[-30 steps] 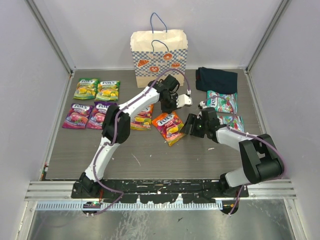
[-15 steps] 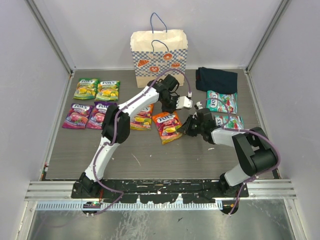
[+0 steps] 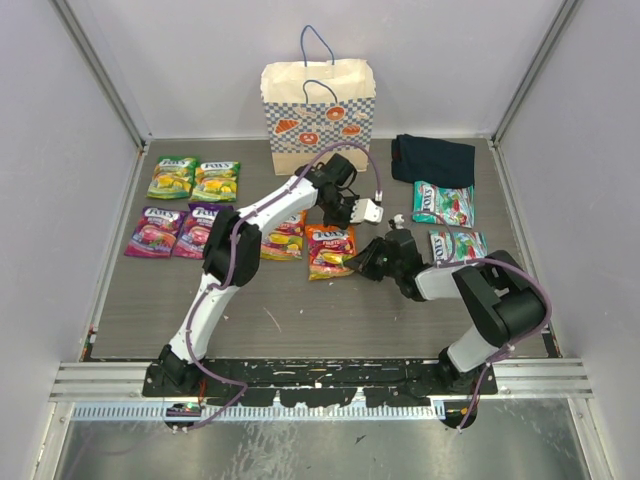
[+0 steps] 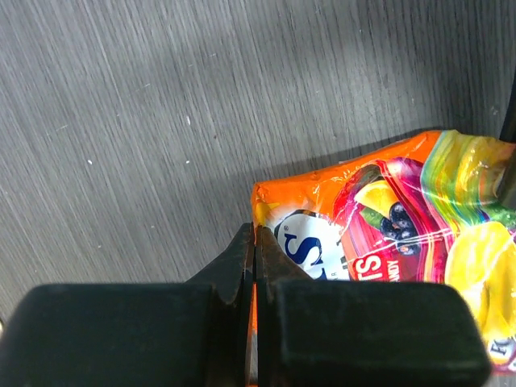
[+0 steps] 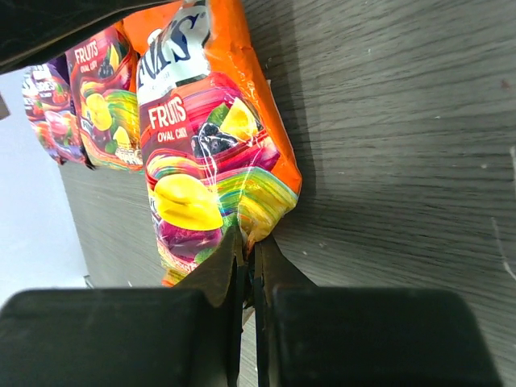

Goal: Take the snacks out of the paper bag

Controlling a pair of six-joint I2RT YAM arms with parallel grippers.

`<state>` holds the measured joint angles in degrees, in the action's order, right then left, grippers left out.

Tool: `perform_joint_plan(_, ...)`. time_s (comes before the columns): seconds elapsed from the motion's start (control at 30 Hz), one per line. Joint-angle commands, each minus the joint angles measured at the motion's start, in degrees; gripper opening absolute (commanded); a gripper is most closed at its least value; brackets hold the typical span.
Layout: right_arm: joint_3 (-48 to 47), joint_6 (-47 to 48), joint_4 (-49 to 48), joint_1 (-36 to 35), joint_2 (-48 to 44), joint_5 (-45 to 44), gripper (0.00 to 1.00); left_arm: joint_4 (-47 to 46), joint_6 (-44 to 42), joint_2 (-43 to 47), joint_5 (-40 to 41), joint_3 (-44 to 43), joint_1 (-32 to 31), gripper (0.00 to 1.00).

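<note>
The paper bag (image 3: pixel 318 100) stands upright at the back of the table. Snacks lie on the table in front of it. An orange pouch (image 3: pixel 330 250) lies near the middle, and both grippers pinch it. My left gripper (image 3: pixel 340 224) is shut on its upper edge, with orange film (image 4: pixel 387 234) showing between the shut fingertips (image 4: pixel 256 242). My right gripper (image 3: pixel 356 262) is shut on the crimped lower corner of the same pouch (image 5: pixel 210 137), close in my right gripper (image 5: pixel 251 246) view. A second orange pouch (image 3: pixel 287 235) lies just left of it.
Two green-yellow pouches (image 3: pixel 195 178) and two purple pouches (image 3: pixel 175 230) lie in rows at the left. Two teal-white pouches (image 3: pixel 444 203) (image 3: pixel 457 245) lie at the right, with a dark navy folded cloth (image 3: pixel 433 158) behind them. Grey walls enclose the table.
My right gripper moved left to the orange pouch and shut on its lower corner. The pouch turned and slid left, closer to the other orange pouch. The left gripper stayed shut.
</note>
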<state>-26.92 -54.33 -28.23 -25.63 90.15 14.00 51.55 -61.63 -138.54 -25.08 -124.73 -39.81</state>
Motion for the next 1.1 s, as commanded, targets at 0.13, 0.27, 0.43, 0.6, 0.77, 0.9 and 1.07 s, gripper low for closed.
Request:
perform_joint_plan(0.13, -0.46, -7.55, -10.52, -2.6, 2.61, -1.68, 0.01, -6.57, -4.88, 3.41, -6.17, 2.18, -0.06, 0.0)
perform_joint_plan(0.27, -0.69, -7.99, -11.36, -2.63, 3.1, -2.43, 0.0, -8.67, -5.35, 3.38, -5.59, 2.87, -0.01, 0.0)
perform_joint_plan(0.43, -2.37, -6.47, -10.18, -2.22, 3.8, -3.05, 0.01, -16.88, -3.68, 3.52, -3.27, 5.46, -0.04, 0.0)
perform_joint_plan(0.6, -4.73, -4.41, -9.92, -0.12, 5.85, -1.31, 0.01, -22.73, -2.26, 2.18, -0.35, 6.0, -0.04, 0.0)
perform_joint_plan(0.77, -5.47, -2.46, -8.27, 1.08, 4.73, -1.77, 0.01, -28.04, 0.05, 1.82, 0.24, 7.02, 0.4, 0.0)
perform_joint_plan(0.9, -5.02, -1.26, -7.94, 2.17, 3.03, -1.77, 0.07, -33.13, 1.38, 2.87, 1.08, 10.05, 0.45, 0.0)
perform_joint_plan(1.07, -6.28, 2.45, -4.28, 2.32, 0.43, -1.24, 0.62, -46.77, 3.59, 6.74, 3.34, 18.99, 0.49, 0.66)
